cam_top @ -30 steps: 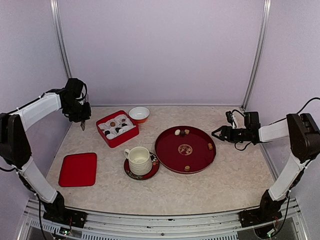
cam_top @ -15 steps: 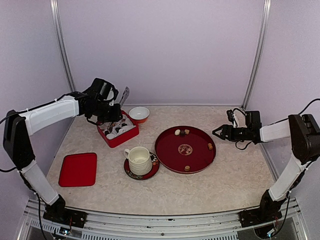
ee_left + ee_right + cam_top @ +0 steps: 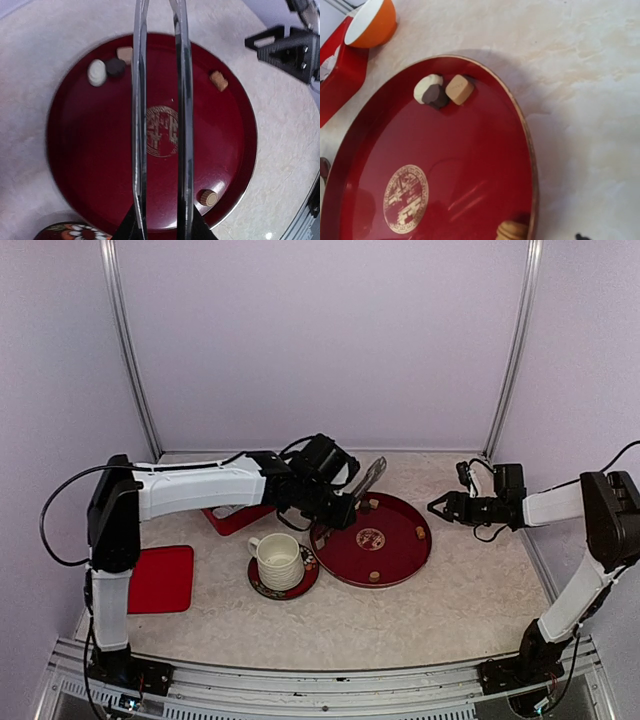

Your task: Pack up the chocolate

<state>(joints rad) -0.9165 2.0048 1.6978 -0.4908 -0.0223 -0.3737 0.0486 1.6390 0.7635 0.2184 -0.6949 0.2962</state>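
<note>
Holding tongs (image 3: 139,125) above red tray (image 3: 75,165), chocolates (image 3: 97,72) scattered

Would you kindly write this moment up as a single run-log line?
left gripper: gripping metal tongs above red tray | right gripper: open, right of tray | chocolate pieces: five on tray

On the round dark-red lacquered tray (image 3: 75,150) lie a white oval chocolate (image 3: 97,72), a dark brown chocolate (image 3: 115,66) and a tan cube chocolate (image 3: 125,53) huddled together, with a second tan cube (image 3: 218,80) and a tan round piece (image 3: 207,198) each apart near the rim.
</note>
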